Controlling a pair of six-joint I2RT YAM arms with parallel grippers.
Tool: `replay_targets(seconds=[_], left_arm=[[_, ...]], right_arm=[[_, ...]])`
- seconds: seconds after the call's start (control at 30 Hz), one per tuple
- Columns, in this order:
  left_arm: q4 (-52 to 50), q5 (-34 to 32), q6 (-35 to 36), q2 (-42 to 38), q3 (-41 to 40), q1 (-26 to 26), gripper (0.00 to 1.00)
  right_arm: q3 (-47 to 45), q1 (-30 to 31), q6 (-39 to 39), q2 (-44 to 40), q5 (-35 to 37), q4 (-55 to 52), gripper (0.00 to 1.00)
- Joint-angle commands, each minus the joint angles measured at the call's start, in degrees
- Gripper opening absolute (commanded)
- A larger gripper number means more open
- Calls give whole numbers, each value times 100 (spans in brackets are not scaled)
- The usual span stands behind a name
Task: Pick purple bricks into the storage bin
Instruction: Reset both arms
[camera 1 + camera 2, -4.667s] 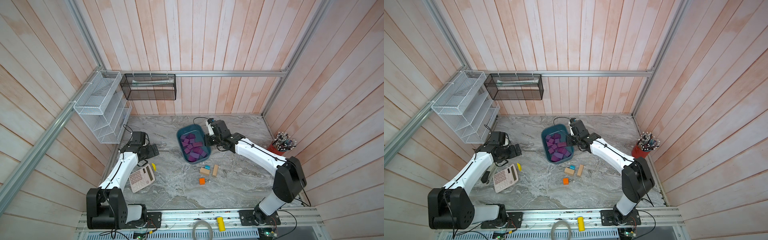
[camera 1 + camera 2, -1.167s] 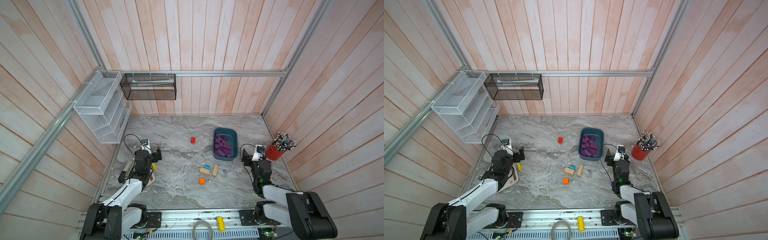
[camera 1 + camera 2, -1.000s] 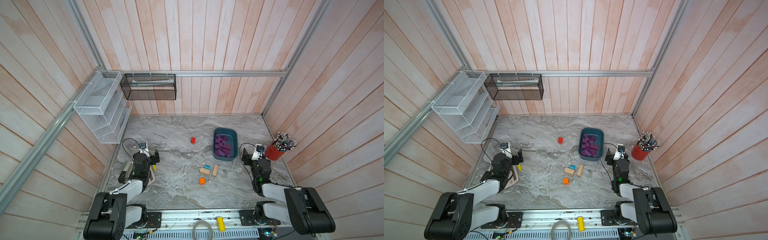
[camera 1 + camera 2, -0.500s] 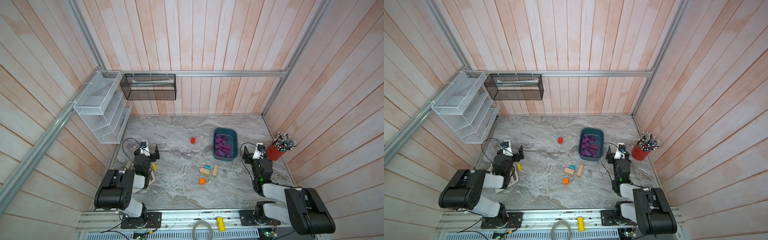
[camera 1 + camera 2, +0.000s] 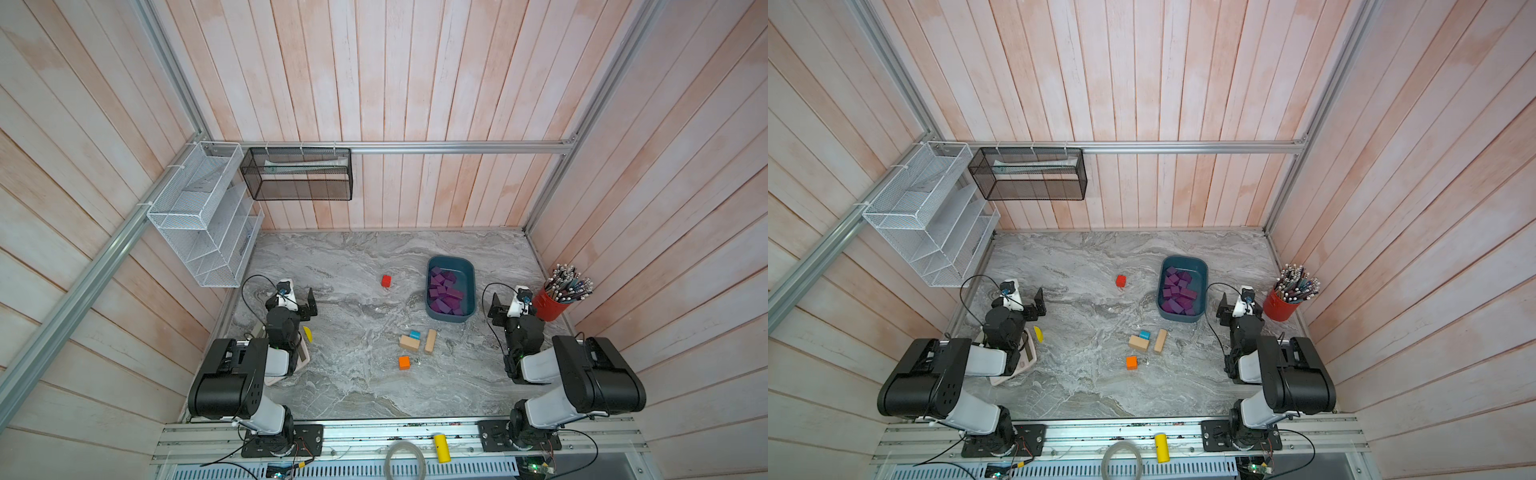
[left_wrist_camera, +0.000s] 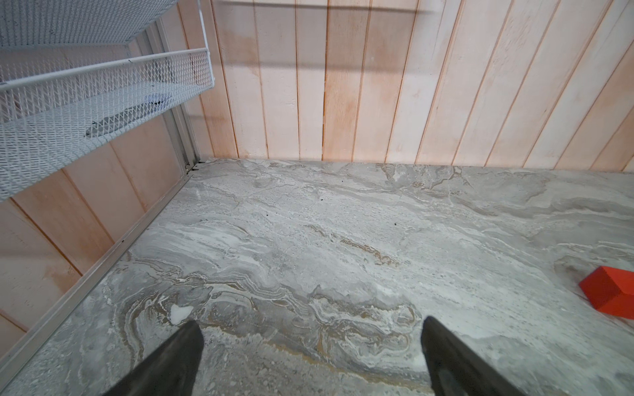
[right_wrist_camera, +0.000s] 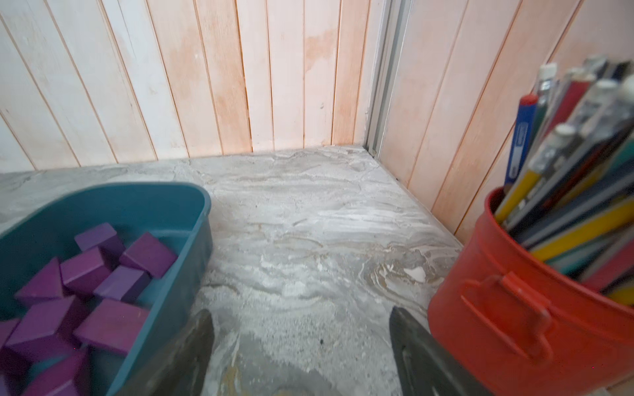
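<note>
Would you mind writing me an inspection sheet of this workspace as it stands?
Surface: grey marble tabletop, no spills seen.
Job's things: purple bricks all lie in the storage bin; none seen outside.
Clutter: red cube, blue cube, orange cube, tan blocks, yellow piece, calculator partly hidden, red pen pot.
Grippers: left gripper open, empty; right gripper open, empty, between bin and pot.
Cables: black cable loops at each wrist, clear of the blocks.
Surroundings: white wire rack and black mesh basket on wood-panel walls.
</note>
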Motion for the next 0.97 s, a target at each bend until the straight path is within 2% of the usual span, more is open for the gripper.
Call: replay_targets(seconds=[0.0,0.03,0.07,0.93], left_arm=[[-38,102,-69,24,135,55,100],[-50,111,-70,20,137,55,100],[-50,120,-74,19,139,63,100],[-51,147,-83,20,139,72,100]], right_arm=[[327,-76,136,-9,-55,-511,83],[347,-77,118,-38,-70,-614,95],[350,-74,131,-22,-64,-589,98],[369,-63,69,-37,-89,-647,98]])
